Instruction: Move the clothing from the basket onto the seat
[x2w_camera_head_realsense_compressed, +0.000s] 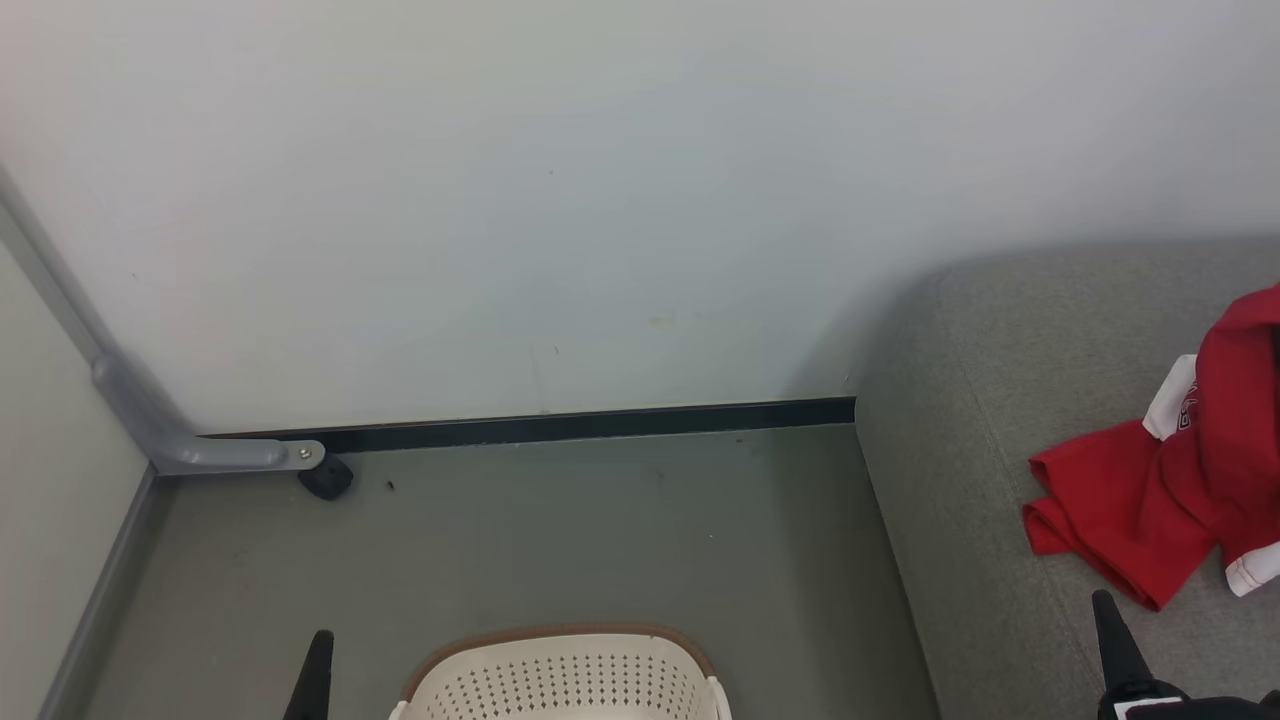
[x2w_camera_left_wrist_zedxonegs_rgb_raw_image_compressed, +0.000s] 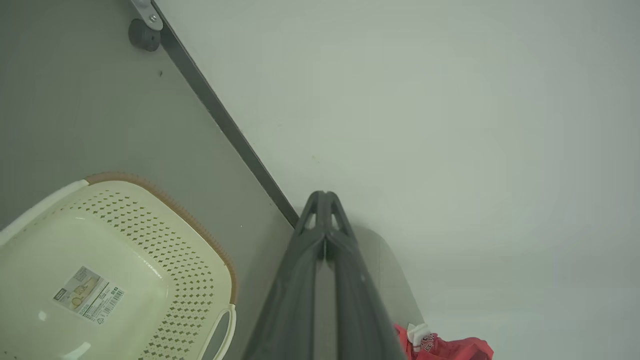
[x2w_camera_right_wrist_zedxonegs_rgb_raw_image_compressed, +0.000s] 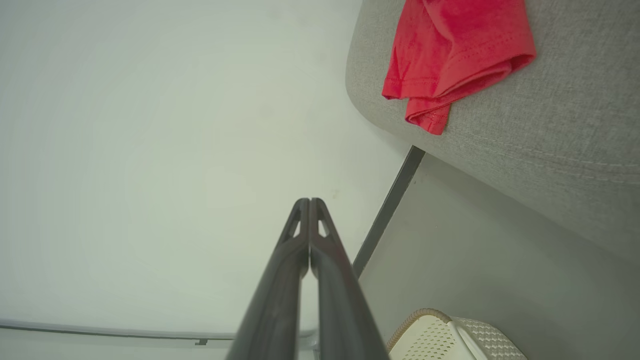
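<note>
Your left pincer (x2w_camera_head_realsense_compressed: 319, 641) is closed, its two dark fingers pressed tip to tip and holding nothing. Your right pincer (x2w_camera_head_realsense_compressed: 1104, 601) is closed as well, fingers together and empty.

The basket (x2w_camera_head_realsense_compressed: 560, 684) stands on the grey floor (x2w_camera_head_realsense_compressed: 600, 540) just to the right of your left pincer, between the two pincers and much nearer the left one. In the left wrist view its brown ribbed rim curves beside the fingers, and the visible part of its cream bottom carries a printed sticker (x2w_camera_left_wrist_zedxonegs_rgb_raw_image_compressed: 88, 295).

The seat (x2w_camera_head_realsense_compressed: 990, 420) lies under and ahead of your right pincer, whose tip hangs over its near edge. A red garment (x2w_camera_head_realsense_compressed: 1140, 505) with white trim lies crumpled on the cushion, just ahead and slightly to the right of that tip, apart from it. In the right wrist view a folded red hem drapes near the seat's rounded corner.

Ahead of both pincers a pale wall (x2w_camera_head_realsense_compressed: 600, 200) meets the floor along a dark baseboard (x2w_camera_head_realsense_compressed: 600, 428). Far ahead and left of your left pincer, a grey metal bracket (x2w_camera_head_realsense_compressed: 240, 455) ends at a small black foot (x2w_camera_head_realsense_compressed: 325, 479) on the floor.
</note>
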